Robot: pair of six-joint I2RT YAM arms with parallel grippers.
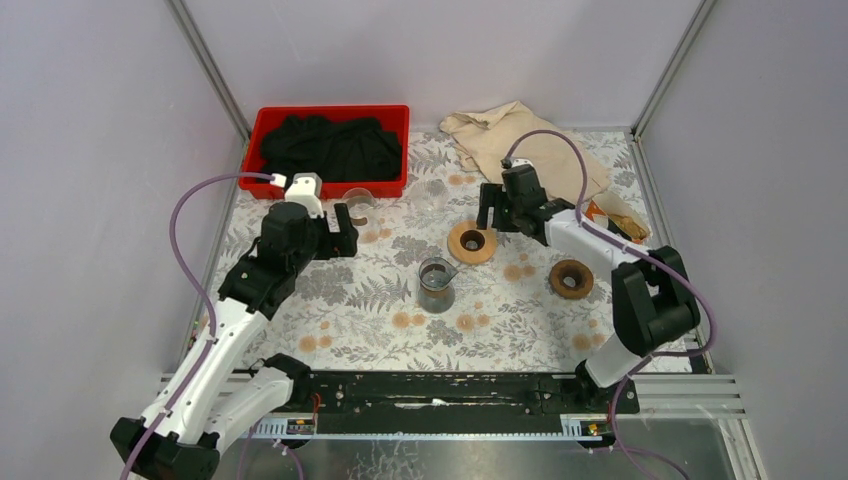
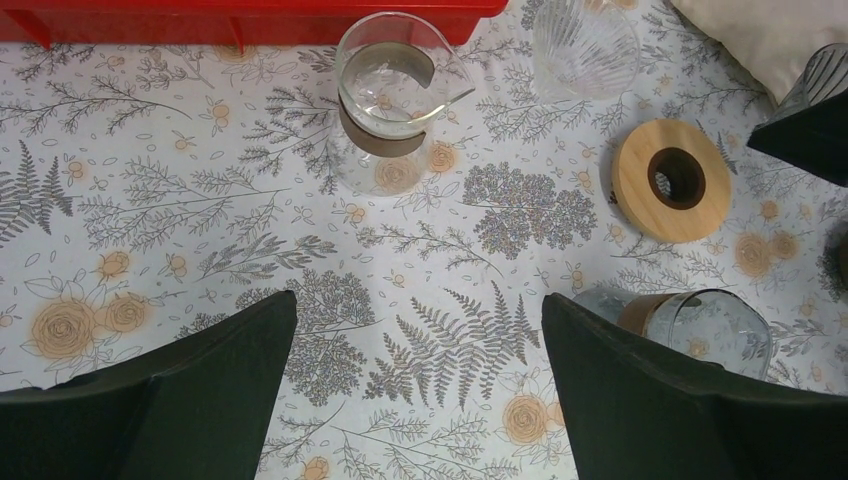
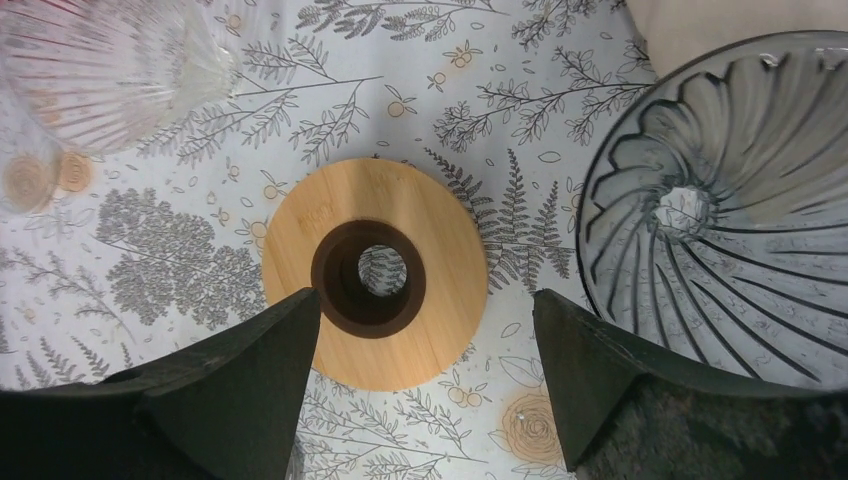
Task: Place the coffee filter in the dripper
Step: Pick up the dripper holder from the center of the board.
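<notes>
Plainly, the coming move hangs on the right gripper and what lies to either side of it. Its fingers stand wide with nothing gripped. Between them shows only the wooden ring, flat on the floral mat directly below, hole upward.

The ribbed glass dripper fills the right of that wrist view, just beside the finger on that side. Its mouth is turned up at the camera, so its axis runs roughly along the line of sight — what it rests on cannot be told. A second glass dripper sits in the upper left of the same view, farther off.

The coffee filter I cannot pick out with certainty. A brownish packet at the right of the overhead frame, partly under the right forearm, may hold it. A beige cloth lies beyond, at upper centre.

The left gripper — likewise wide and empty — hovers at centre left of the overhead frame, well apart from both. The right arm therefore looks the nearer one for fetching the filter.
</notes>
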